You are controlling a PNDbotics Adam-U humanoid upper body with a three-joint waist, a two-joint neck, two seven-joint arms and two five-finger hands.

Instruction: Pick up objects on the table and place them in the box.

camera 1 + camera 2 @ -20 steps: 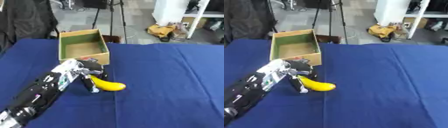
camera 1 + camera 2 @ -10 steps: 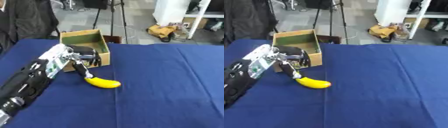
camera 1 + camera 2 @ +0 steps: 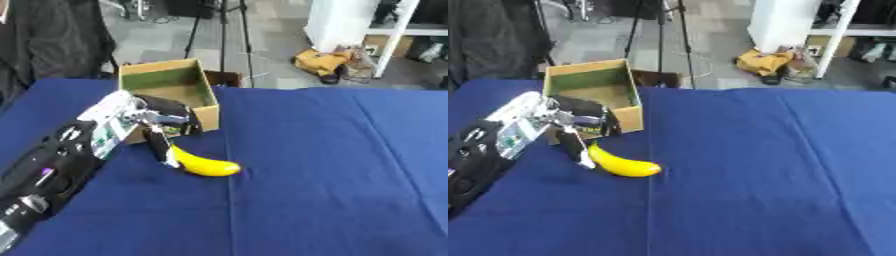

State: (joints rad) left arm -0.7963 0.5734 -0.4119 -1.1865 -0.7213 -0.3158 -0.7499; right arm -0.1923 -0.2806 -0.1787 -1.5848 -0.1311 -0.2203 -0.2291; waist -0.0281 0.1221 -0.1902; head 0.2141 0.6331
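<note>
Reaching in from the lower left, the left hand (image 3: pixel 162 122) sits low over the blue table (image 3: pixel 332 165), just in front of the near corner of the box (image 3: pixel 166 92). Its fingers (image 3: pixel 161 145) are curled downward, and one light-coloured finger points down and meets the stem end of the banana (image 3: pixel 203 163). The hand does not pinch that stem but only touches it.

Relative to the hand, the banana lies below and to its right, its stem end tucked against the fingertip and its rounded far end pointing away toward the middle of the table. Most of the yellow fruit rests on the cloth, tilted slightly upward at the stem end.

Behind the hand, the cardboard box stands open, its green-lined inside showing, near the table's far left edge. The banana is outside the box, close to its near right corner but apart from it. The right hand appears in neither view.
</note>
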